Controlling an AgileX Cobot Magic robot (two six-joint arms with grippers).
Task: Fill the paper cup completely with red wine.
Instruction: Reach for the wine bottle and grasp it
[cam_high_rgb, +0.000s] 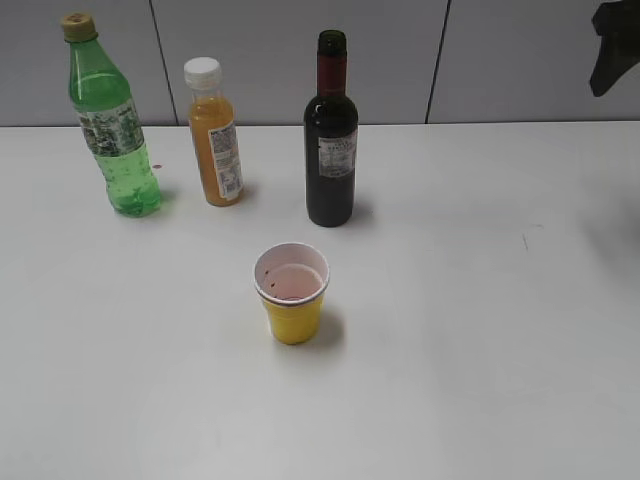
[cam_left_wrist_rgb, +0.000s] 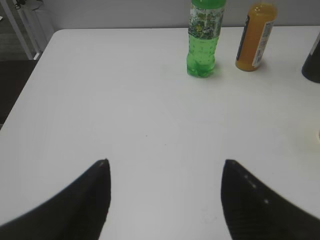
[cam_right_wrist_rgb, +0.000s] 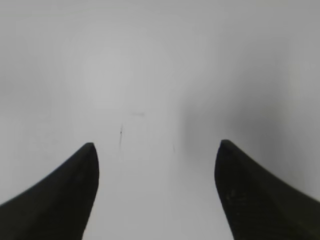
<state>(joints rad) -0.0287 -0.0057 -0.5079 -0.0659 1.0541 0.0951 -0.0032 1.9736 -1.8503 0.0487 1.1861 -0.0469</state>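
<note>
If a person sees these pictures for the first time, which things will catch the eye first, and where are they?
The eye falls first on three bottles standing in a row at the back of the white table: a green soda bottle on the left, an orange juice bottle beside it, and a dark wine bottle, uncapped. In front stands a small yellow paper cup, reddish inside. Both wrist views show open, empty jaws.

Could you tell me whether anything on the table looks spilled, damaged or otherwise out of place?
Mostly tidy: all three bottles stand upright. The paper cup has small dark red specks on its inner wall and a faint pinkish bottom, like wine residue. The wine bottle is uncapped, and a tiny reddish spot marks the table beside the green bottle.
</note>
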